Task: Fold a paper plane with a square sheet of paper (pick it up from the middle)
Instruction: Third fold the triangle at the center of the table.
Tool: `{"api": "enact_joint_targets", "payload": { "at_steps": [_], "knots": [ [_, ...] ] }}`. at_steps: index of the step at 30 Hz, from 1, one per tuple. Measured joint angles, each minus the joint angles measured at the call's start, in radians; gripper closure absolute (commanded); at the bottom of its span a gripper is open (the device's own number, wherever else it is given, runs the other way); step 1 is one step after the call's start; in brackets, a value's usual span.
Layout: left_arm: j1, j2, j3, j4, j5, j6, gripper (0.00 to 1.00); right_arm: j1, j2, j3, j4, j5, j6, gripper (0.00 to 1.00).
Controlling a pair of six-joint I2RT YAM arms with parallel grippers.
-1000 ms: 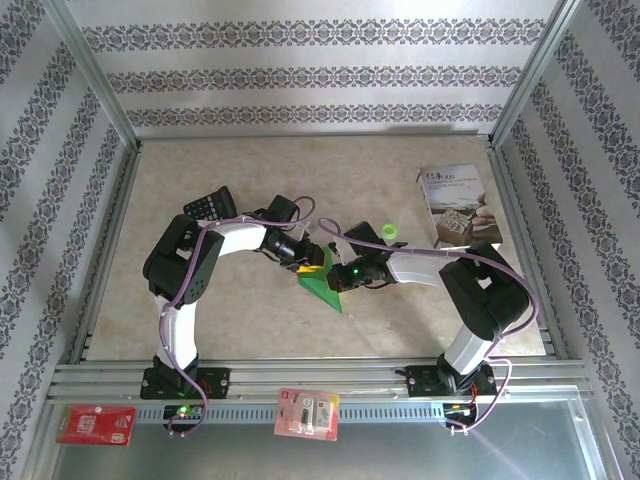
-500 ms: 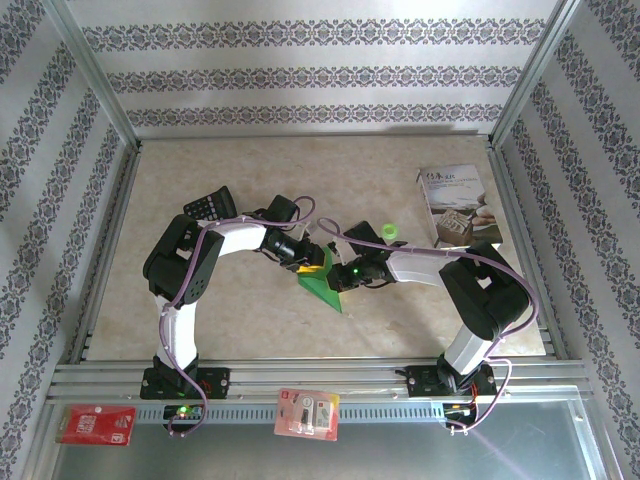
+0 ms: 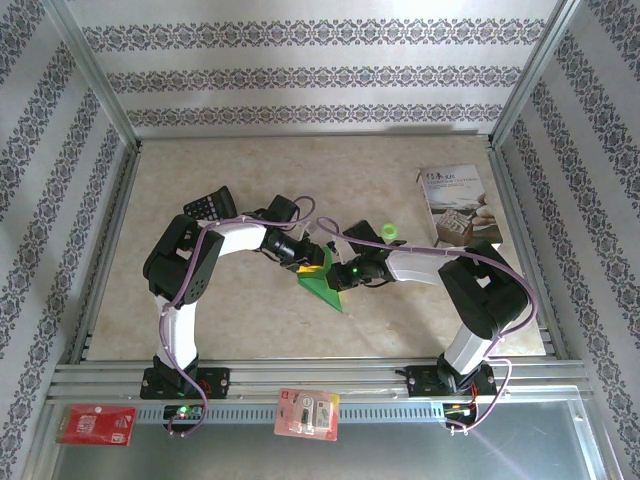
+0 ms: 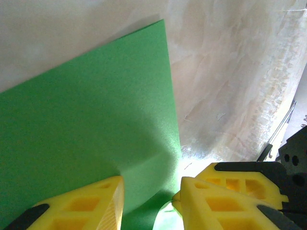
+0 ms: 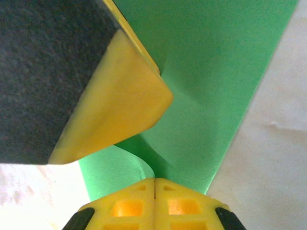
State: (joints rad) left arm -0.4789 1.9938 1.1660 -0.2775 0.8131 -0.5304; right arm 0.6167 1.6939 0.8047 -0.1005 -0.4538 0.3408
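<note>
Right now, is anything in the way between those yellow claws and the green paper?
Nothing visible does. The right gripper is shut on a raised curl of the square sheet of paper, and the left gripper sits over the same sheet with its jaws apart.

Bright green paper point(image 4: 86, 120), beige marbled table point(image 3: 300, 170)

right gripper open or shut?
Right gripper shut on the paper: fingertips meet, no gap, and the paper's edge curls up into them.
</note>
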Motion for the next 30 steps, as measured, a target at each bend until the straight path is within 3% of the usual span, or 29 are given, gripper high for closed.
{"api": "enact_joint_targets", "payload": {
  "at_steps": [30],
  "knots": [
    [0.000, 0.000, 0.000, 0.000, 0.002, 0.000, 0.64, 0.000, 0.008, -0.032, 0.063, 0.000, 0.023, 0.95]
  ]
}}
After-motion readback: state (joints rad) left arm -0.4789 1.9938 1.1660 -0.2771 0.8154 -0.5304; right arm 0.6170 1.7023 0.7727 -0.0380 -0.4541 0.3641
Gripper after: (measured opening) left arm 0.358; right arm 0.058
